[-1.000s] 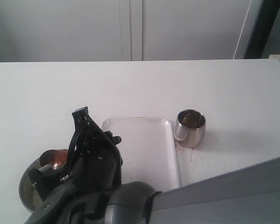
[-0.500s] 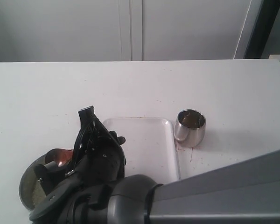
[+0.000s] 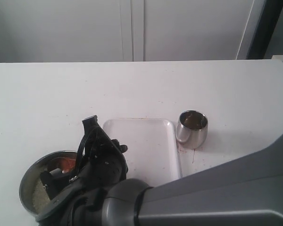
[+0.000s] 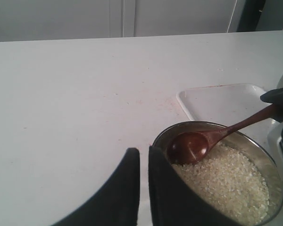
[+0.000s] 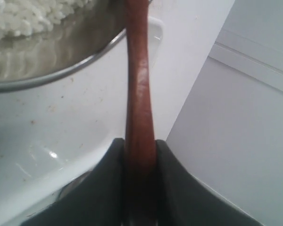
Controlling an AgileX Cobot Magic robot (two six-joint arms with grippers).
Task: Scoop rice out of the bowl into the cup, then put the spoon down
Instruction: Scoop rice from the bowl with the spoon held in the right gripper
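The spoon rests its empty end at the edge of the rice in the bowl. The right gripper squeezes its handle. The cup stands beside the tray. Scooping, pouring and putting down all seem left.

Lab setting: white table, plain white panels.

spoon: oval end now lower, inside the bowl rim.
right gripper: shifted down and toward the tray.

Spoon mostly hid behind R arm.
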